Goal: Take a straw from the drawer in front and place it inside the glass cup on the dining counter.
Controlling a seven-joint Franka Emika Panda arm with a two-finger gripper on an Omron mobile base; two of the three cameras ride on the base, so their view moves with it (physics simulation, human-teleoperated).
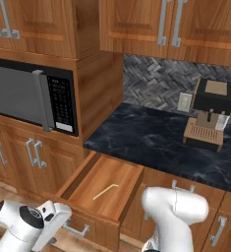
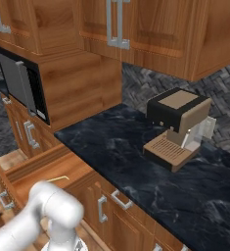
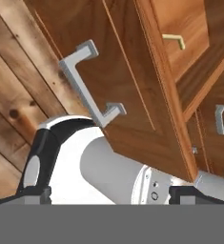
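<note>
The drawer (image 1: 103, 189) stands pulled well out below the black marble table (image 1: 161, 142), its silver bar handle (image 3: 87, 81) at about ten o'clock in the hand view. The claw (image 3: 108, 198) sits in front of the drawer face, above the handle; its two dark tips stand wide apart with nothing between them — open and empty. The straw (image 1: 105, 191) lies flat on the wood bottom, near the middle, its bent end toward one o'clock in the left base view. Risks, as judged: the arm must rise clear of the drawer front, and a shallow climb could catch the front edge and push the drawer shut. The straw is thin and lies flat — a descent slightly off its line could close on bare wood or flick it into a corner.
</note>
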